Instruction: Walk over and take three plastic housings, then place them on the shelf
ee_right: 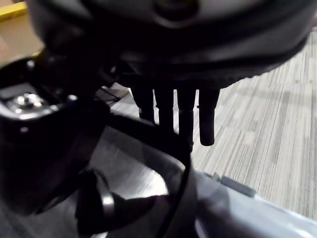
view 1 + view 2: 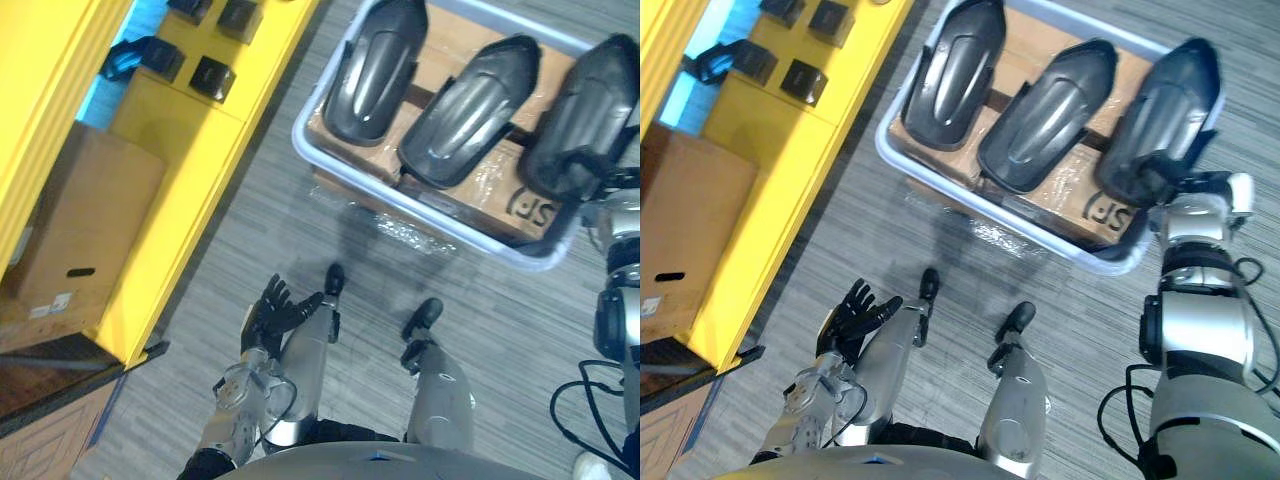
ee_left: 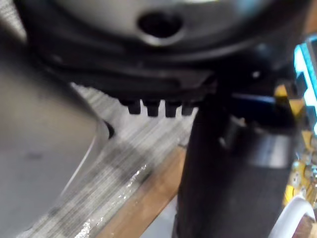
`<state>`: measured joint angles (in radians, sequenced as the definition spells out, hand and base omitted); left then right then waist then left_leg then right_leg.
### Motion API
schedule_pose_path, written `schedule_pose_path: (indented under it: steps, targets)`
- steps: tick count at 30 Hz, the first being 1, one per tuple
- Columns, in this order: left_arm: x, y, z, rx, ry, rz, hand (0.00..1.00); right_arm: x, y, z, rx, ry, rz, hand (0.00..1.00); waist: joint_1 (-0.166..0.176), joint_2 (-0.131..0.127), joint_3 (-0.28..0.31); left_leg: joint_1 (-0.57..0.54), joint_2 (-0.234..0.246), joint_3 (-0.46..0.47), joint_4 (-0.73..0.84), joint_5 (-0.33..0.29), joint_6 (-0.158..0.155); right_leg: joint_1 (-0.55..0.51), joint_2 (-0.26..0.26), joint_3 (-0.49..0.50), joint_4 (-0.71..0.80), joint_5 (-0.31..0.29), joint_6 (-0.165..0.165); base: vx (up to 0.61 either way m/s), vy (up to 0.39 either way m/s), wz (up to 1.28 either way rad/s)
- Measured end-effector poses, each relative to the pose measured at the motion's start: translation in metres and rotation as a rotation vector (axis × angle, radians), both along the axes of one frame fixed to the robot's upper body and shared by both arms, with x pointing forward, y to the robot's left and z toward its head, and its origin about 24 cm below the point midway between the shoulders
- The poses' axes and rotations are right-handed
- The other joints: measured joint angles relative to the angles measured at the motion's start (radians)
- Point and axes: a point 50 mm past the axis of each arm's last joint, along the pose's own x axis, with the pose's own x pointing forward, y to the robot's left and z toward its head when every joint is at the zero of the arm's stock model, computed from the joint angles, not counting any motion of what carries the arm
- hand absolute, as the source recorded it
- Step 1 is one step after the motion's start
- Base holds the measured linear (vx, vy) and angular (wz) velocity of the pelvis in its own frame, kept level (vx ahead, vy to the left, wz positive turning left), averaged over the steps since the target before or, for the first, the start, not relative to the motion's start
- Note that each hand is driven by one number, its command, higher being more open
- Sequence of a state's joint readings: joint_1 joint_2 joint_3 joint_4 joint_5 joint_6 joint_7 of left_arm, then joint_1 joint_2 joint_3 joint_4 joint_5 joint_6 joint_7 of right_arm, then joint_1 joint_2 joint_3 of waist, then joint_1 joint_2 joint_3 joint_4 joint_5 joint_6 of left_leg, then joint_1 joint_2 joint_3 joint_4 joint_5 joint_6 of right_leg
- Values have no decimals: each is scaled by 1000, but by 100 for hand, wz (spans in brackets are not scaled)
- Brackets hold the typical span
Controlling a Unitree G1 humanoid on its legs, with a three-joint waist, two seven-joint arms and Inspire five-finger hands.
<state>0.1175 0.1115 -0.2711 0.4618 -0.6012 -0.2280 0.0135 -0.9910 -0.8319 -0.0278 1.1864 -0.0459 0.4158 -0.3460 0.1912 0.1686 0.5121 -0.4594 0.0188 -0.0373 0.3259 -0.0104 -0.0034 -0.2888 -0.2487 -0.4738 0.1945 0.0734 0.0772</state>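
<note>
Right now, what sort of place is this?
Probably a workshop or factory floor: three dark grey moulded plastic housings lie in a pale plastic crate, beside a yellow shelf unit holding small black parts and a brown cardboard box.

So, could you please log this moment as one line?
phase: pick | right hand: fingers straight over rightmost housing | left hand: open, idle low | three housings in bin

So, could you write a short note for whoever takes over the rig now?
Left hand: open, empty, low at the robot's side.
Right hand: open, straight fingers at the near end of the right housing, no grip yet.
The left housing and middle housing lie beside it in the tray.
The yellow shelf stands to the robot's left.
Done: the walk over.
Left: take and place all three.
</note>
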Motion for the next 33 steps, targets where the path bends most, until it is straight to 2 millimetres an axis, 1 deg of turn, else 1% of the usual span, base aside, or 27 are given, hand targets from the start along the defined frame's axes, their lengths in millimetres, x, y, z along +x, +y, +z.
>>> schedule_pose_path:
  steps: [1,3,8,10,13,16,18,19,21,22,23,24,26,27,29,30,32,33]
  targets:
    - [0,2,-1,-11,4,12,100,-2,-2,2,-25,22,-18,0,-2,1,0,-8,0,-2,-1,4,0,-9,-2,-1,6,-2,-3,-10,9,7]
    - [-1,2,-2,-14,11,17,100,-4,-4,0,-20,34,-28,0,-6,6,1,-7,-2,-5,0,4,0,-10,-5,-6,17,-6,-6,-2,5,3]
    - [-2,2,-2,-23,4,0,100,-2,-3,1,-36,33,2,0,-17,7,2,-1,-1,-8,2,5,-1,-10,-7,-7,32,-14,-8,-3,2,1]
    - [-2,2,-2,-25,3,-3,100,-4,-5,-2,-60,56,6,0,-17,6,2,-2,0,-11,1,6,-2,-8,-6,-10,32,-14,-9,-26,10,4]
    - [-3,3,-2,-26,2,4,100,-3,-4,-2,-61,54,28,0,-21,4,4,0,4,-11,2,7,-4,-5,-2,-9,31,-15,-10,-5,1,-1]
    - [-4,5,-2,-25,0,12,100,-3,-4,-5,-96,84,48,0,-23,-5,9,14,13,-11,-1,10,-7,7,7,-7,29,-17,-14,-6,-2,-1]
    - [-7,10,1,-26,-11,36,100,-2,-2,-5,-130,99,75,0,-28,-24,15,37,20,-6,-17,13,-13,20,14,-3,24,-19,-16,-8,-28,-7]
    - [-8,11,2,-26,-14,42,100,-2,-1,-6,-140,98,84,0,-28,-30,16,41,23,-5,-21,14,-14,25,19,0,19,-18,-17,-4,-38,-11]
    - [-10,16,2,-21,-18,56,100,-1,2,-10,-167,98,115,0,-28,-50,19,62,31,0,-37,18,-20,40,30,3,5,-18,-17,13,-48,-9]
    - [-13,21,3,-16,-21,72,100,2,10,-15,-171,96,146,0,-32,-72,20,85,39,4,-54,21,-25,56,39,8,-9,-17,-19,25,-53,-10]
    - [-13,23,4,-15,-25,77,100,3,12,-18,-172,98,157,0,-32,-81,21,95,43,7,-59,22,-26,64,43,9,-12,-17,-19,40,-66,-10]
    - [-15,25,6,-12,-30,82,100,3,16,-23,-178,96,175,0,-33,-95,21,117,46,8,-73,25,-31,84,49,8,-23,-17,-20,42,-52,-2]
    - [-17,27,12,-14,-58,86,100,4,26,-31,-206,52,205,0,-36,-125,22,156,51,13,-102,30,-37,116,59,10,-42,-16,-21,53,-49,-3]
    - [-18,28,15,-15,-70,88,100,4,30,-32,-219,35,215,0,-36,-135,21,165,53,16,-108,31,-38,122,61,11,-46,-16,-21,55,-37,-9]
    - [-16,29,28,-31,-125,85,100,1,42,-31,-302,-40,253,0,-36,-166,21,205,59,25,-139,36,-43,152,68,13,-63,-15,-22,60,-32,-9]
    - [-16,30,31,-37,-142,85,100,1,46,-30,-323,-65,265,0,-37,-172,18,215,60,28,-145,37,-44,159,70,14,-69,-15,-22,66,-26,-8]
    - [-11,32,42,-60,-198,81,100,-4,60,-27,-439,-114,313,0,-44,-188,13,252,61,33,-165,38,-45,193,74,16,-83,-15,-21,72,-21,-3]
    - [-9,36,48,-87,-224,87,100,-6,69,-28,-494,-133,343,0,-52,-201,4,271,61,35,-178,38,-45,211,77,15,-98,-16,-21,71,-15,0]
